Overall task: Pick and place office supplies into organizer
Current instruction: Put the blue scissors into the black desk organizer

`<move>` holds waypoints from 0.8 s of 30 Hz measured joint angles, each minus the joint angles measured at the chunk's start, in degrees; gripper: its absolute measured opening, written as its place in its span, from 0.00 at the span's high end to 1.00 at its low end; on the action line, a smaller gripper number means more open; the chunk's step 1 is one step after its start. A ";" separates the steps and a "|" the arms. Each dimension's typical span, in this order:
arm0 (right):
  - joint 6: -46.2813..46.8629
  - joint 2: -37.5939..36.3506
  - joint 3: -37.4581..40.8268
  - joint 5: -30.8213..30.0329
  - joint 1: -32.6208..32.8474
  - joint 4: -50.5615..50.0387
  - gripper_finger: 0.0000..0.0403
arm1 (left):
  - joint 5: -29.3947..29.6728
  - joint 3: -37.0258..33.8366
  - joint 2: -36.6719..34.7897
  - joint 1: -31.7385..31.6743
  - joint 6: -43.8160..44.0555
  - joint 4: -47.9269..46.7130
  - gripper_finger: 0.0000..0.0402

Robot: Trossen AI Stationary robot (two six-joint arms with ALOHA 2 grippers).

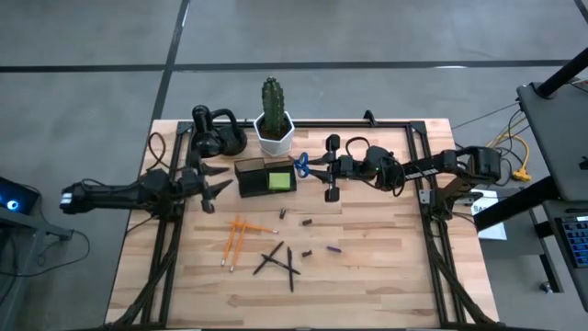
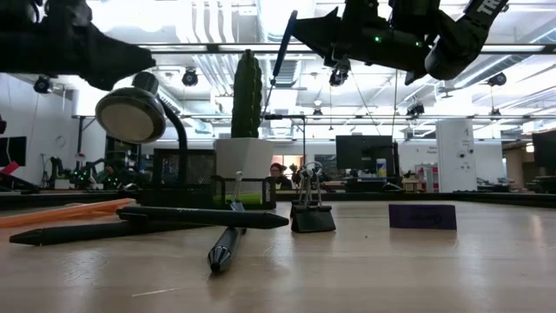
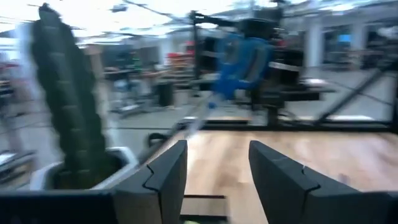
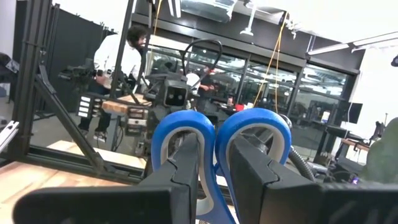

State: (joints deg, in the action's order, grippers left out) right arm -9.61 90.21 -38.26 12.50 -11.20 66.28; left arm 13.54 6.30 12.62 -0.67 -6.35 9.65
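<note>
**Right arm carrying blue-handled scissors beside the organizer**

The right gripper (image 1: pixel 310 166) is hanging above the table just to the right of the small dark rectangular organizer box (image 1: pixel 265 176), its two fingers clamped on the blue-handled scissors (image 1: pixel 299 164). In the right wrist view the dark fingers (image 4: pixel 186 163) are passing through the two blue plastic loops of the scissors (image 4: pixel 221 146) and gripping them between the pads. From table height, the scissors' thin dark blades (image 2: pixel 283 45) are pointing down and to the left from the gripper, well above the wood, close to the tall green cactus (image 2: pixel 247 94).

The left gripper (image 1: pixel 213 191) is waiting just left of the organizer, high over the table — its fingers (image 3: pixel 166 180) are standing apart with nothing between them, facing the cactus in its white hexagonal pot (image 1: pixel 274 134) and the blurred blue scissors (image 3: pixel 239 61) beyond.

The organizer is sitting on the light wooden slatted table (image 1: pixel 386 267), just in front of the pot, and a lime-green sticky-note pad (image 1: pixel 279 180) is lying in its right compartment. A black looped gadget (image 1: pixel 217 133) is resting to the left of the pot.

Other supplies are lying loose toward the front of the table: thin orange pencils (image 1: pixel 235 238), crossed black pens (image 1: pixel 279 259), a small purple bit (image 1: pixel 334 248) and several tiny dark bits (image 1: pixel 306 221) — all well apart from the organizer. In the low view a black binder clip (image 2: pixel 312 211) is standing upright just beside the pens (image 2: pixel 204 217).
</note>
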 joint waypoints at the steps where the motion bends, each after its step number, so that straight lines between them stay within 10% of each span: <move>1: 0.00 0.00 0.01 -0.01 0.00 0.00 0.87 | -2.30 -0.04 -0.40 0.00 0.06 -0.20 0.61; 24: -0.79 2.67 -4.52 3.12 -0.57 -2.34 0.87 | -17.34 -0.17 -7.28 0.13 -0.48 -1.72 0.61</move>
State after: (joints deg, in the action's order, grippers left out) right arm -10.39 92.89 -42.78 15.62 -11.77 63.94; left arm -3.80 6.13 5.34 -0.54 -6.83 7.93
